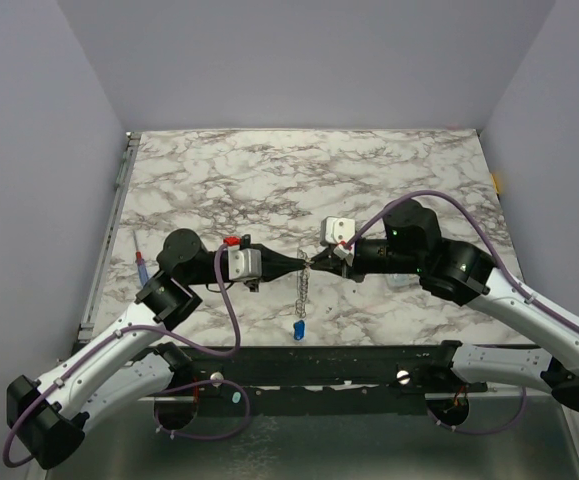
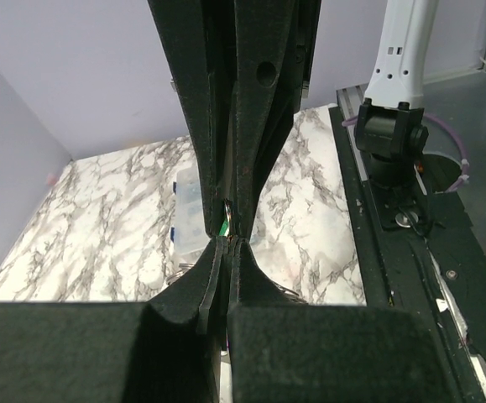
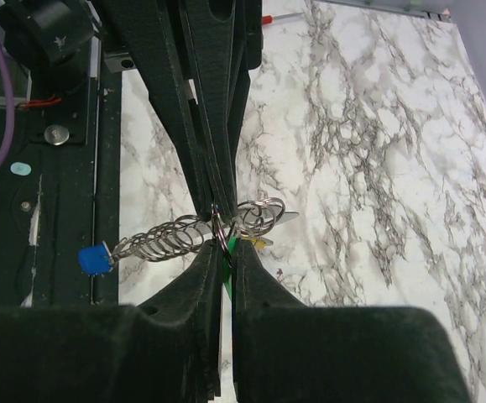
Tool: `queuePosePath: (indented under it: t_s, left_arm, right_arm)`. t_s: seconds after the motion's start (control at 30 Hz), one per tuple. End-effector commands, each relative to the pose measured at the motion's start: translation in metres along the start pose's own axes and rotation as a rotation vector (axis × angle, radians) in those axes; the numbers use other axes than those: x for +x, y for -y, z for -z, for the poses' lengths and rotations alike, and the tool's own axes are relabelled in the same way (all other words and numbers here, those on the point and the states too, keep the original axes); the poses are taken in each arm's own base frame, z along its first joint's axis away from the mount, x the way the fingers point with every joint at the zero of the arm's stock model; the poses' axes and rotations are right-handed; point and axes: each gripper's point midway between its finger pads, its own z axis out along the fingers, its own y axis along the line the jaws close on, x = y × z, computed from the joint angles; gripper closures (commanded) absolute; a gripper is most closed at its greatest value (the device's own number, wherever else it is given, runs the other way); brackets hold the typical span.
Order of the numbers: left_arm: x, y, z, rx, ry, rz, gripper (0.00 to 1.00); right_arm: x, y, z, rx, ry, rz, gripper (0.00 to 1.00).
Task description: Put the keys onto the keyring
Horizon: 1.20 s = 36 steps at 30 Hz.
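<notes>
**A:** Where's the keyring?

**B:** The keyring [image 3: 259, 217] sits over the middle of the worktop [image 1: 269, 170], right where the two arms' tips meet.

**A:** And the left fingers?

**B:** The left fingers [image 3: 202, 138] are pressed together, pinching the keyring at the point where its chain [image 3: 163, 242] joins.

**A:** The right fingers?

**B:** The right fingers [image 3: 184, 311] come at the keyring from the opposite side. They are all but closed, with a sliver of the green key [image 3: 228, 250] nipped between them.

**A:** The other keys?

**B:** The blue key [image 3: 94, 259] is at the far end of the chain, on the side of the keyring towards the arms' bases. The yellow key [image 3: 259, 243] shows just beside the keyring, touching the green one as far as I can tell.

**A:** Anything else?

**B:** A screwdriver [image 1: 141, 262] lies well left of the keyring. A clear box [image 2: 188, 201] lies on the right arm's side of it.
</notes>
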Motion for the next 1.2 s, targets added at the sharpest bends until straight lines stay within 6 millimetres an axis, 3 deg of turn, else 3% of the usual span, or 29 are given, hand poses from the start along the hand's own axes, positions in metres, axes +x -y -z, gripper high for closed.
queuePosePath:
  t_s: [0.0, 0.23, 0.5, 0.53, 0.6, 0.73, 0.9, 1.17]
  left_arm:
    - [-0.018, -0.009, 0.003, -0.042, 0.061, -0.046, 1.00]
    - [-0.038, -0.017, 0.009, -0.097, 0.150, -0.052, 1.00]
    - [-0.045, -0.021, 0.012, -0.118, 0.199, -0.038, 1.00]
    - [-0.045, -0.020, 0.012, -0.116, 0.201, -0.036, 1.00]
    - [-0.045, -0.020, 0.012, -0.112, 0.210, -0.026, 1.00]
    - [-0.048, -0.018, 0.012, -0.113, 0.237, -0.007, 1.00]
    - [-0.048, -0.016, 0.012, -0.102, 0.244, 0.000, 1.00]
    - [-0.044, -0.011, 0.010, -0.066, 0.235, 0.011, 1.00]
  right_arm:
    - [0.001, -0.004, 0.002, -0.007, 0.008, -0.004, 0.94]
    - [0.005, -0.002, 0.000, 0.028, 0.036, -0.009, 0.99]
    - [-0.005, 0.002, 0.001, 0.073, 0.112, -0.022, 0.99]
    - [-0.007, 0.003, 0.001, 0.075, 0.121, -0.024, 0.97]
    - [-0.012, 0.003, 0.000, 0.067, 0.134, -0.033, 0.82]
    - [-0.016, 0.000, -0.001, 0.045, 0.144, -0.034, 0.60]
    - [-0.025, -0.012, 0.003, -0.028, 0.161, -0.033, 0.53]
    - [-0.043, 0.006, 0.014, 0.055, 0.187, 0.027, 0.42]
